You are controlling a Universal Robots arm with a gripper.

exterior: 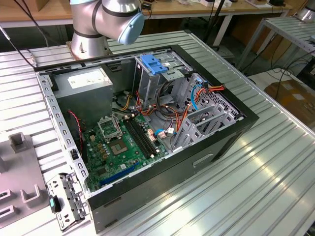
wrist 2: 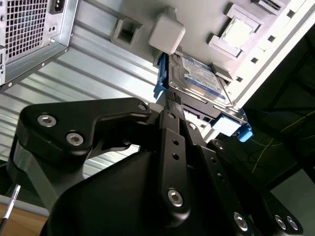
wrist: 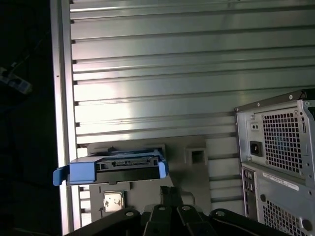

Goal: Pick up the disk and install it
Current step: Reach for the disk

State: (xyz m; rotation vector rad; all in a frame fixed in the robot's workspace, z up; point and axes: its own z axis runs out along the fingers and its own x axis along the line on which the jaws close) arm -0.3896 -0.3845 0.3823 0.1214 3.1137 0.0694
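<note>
Pincer [wrist 2: 171, 102] looks pressed together, pinching nothing, tips just beside the disk [wrist 2: 202, 78] on grey fixture plate [wrist 2: 197, 22].

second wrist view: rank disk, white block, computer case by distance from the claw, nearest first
1. Disk: just ahead of the claw tips, on the grey holder plate.
2. White block: beyond the disk's far end.
3. Computer case: off to one side, clearly farthest.

We see the disk [wrist 2: 202, 78], a metal drive with a white, blue-banded label in a blue plastic carrier, at a grey plate [wrist 2: 206, 19] near the bench [wrist: 147, 73] edge, its connector edge [wrist: 129, 163] facing the first wrist view.
</note>
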